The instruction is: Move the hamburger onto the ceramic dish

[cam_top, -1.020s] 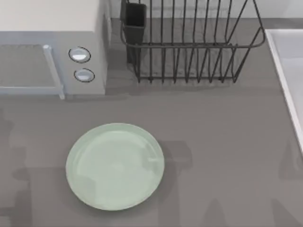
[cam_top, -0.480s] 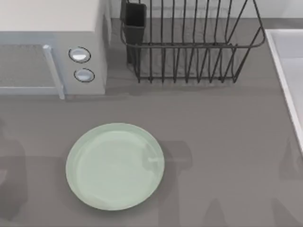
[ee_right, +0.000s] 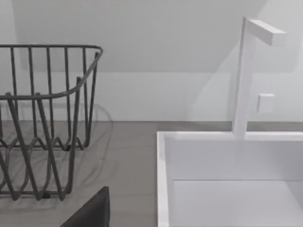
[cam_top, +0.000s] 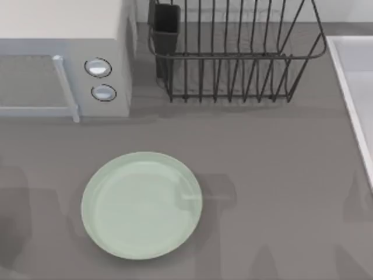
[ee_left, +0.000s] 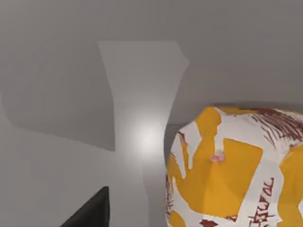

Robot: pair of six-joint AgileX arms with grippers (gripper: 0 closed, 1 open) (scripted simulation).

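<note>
The ceramic dish (cam_top: pixel 141 204), a pale mint-green plate, lies empty on the grey table left of centre in the top view. The hamburger (ee_left: pixel 227 175), orange-yellow with white and red markings, looms close in the left wrist view, resting on the grey surface. My left gripper (ee_left: pixel 151 222) is open. One dark finger (ee_left: pixel 92 213) shows, with a strip of bare table between it and the hamburger. My right gripper (ee_right: pixel 151 222) is open and holds nothing. One of its fingers (ee_right: pixel 92 213) shows in the right wrist view, facing the rack and sink.
A microwave (cam_top: pixel 58 64) stands at the back left. A black wire dish rack (cam_top: pixel 233 58) stands at the back centre and also shows in the right wrist view (ee_right: pixel 42 118). A white sink (cam_top: pixel 355 87) with a faucet (ee_right: pixel 246 75) runs along the right edge.
Shadows at the table's left edge have shifted in the top view. The dish, the microwave and the rack have not moved.
</note>
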